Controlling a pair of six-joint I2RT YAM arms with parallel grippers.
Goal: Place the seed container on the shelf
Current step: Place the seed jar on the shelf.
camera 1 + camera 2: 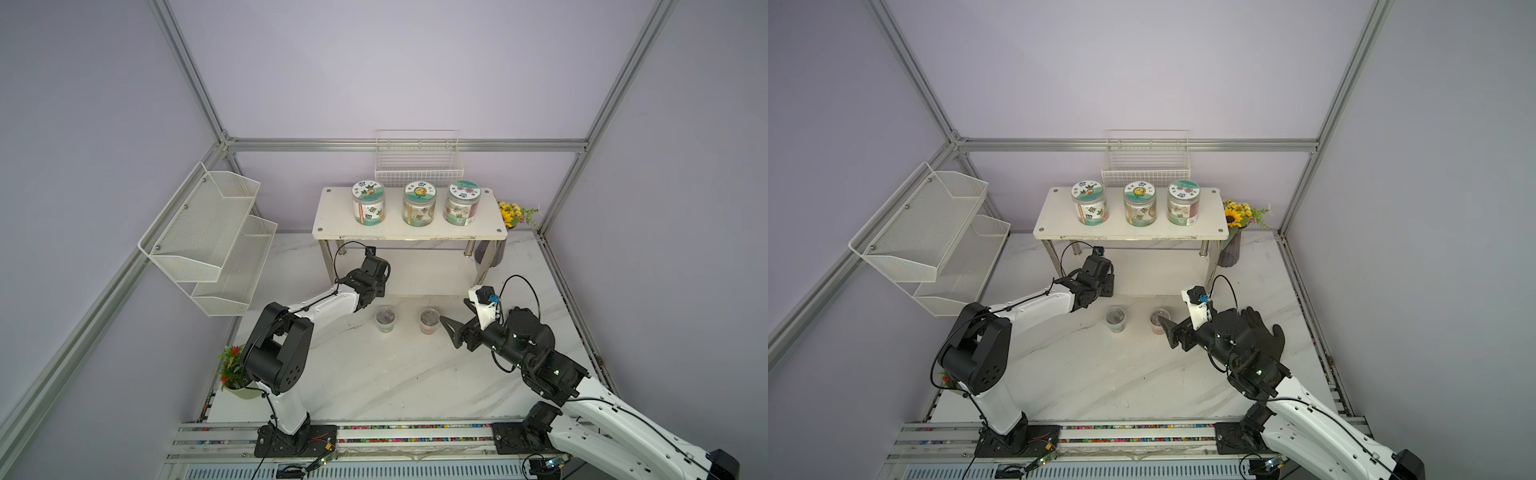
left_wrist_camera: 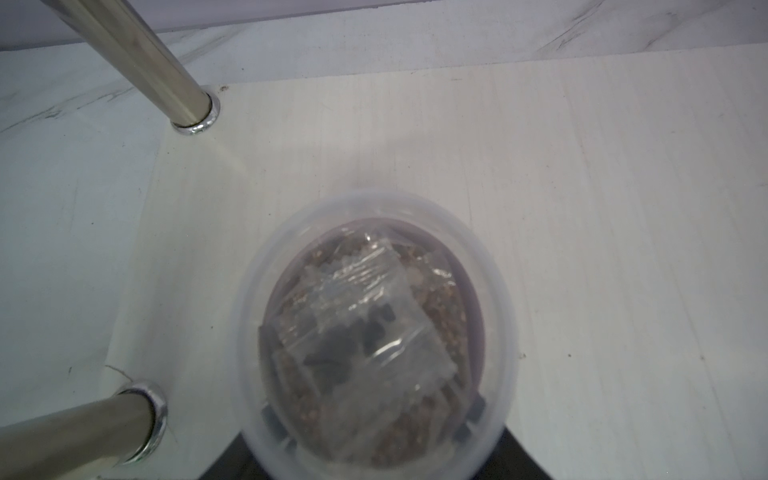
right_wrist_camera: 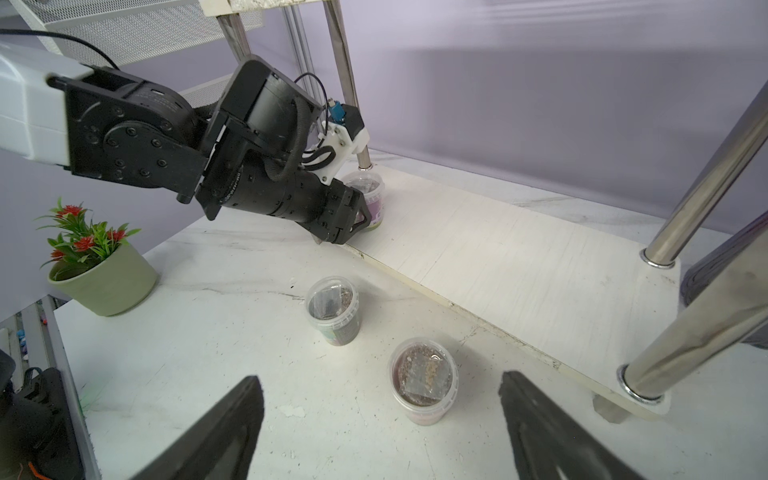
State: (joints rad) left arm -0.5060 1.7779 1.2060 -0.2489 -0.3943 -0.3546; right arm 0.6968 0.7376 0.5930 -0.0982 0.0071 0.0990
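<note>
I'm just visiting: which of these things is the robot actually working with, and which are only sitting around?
In the job: seed container, left gripper shut on it, shelf; probably next, greenish container, pinkish container.
Just sitting about: mesh wall rack, wire basket, three labelled jars, red-flowered pot plant, sunflowers.

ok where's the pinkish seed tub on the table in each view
Both top views: pinkish seed tub on the table, before the shelf's lower board, by the right jaws.
Left wrist: not in it.
Right wrist: ahead of the open jaws, beside that board.
Shared landmark: the lower board.
</note>
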